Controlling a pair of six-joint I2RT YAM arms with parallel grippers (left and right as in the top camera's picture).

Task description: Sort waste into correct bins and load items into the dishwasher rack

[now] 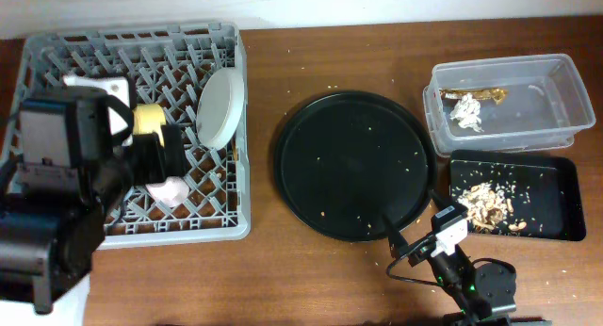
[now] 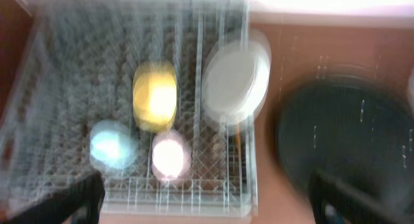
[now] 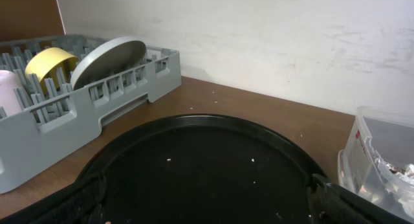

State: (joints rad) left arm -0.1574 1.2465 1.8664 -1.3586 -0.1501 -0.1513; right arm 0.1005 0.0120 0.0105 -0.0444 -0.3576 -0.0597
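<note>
Sitting in one rack [image 1: 179,230] at nine o'clock: one plate [image 1: 220,107], one bowl [image 1: 148,121], two cups [image 2: 169,154]. At three o'clock: one tub [image 1: 556,81], one tray [image 1: 546,189]. Left claw [image 2: 207,188], right claw [image 3: 207,193] spread wide, empty.

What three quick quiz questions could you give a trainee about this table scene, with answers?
1. How many small cups sit in the large grey plastic dishwasher rack?
2. True or false: the crumpled white tissue lies in the clear plastic rectangular tub.
3. The pile of brownish shredded food scraps lies in: A) the large round black tray; B) the shallow black rectangular tray; C) the rack.
Key: 1) two, the pink cup and the blue cup; 2) true; 3) B.
</note>
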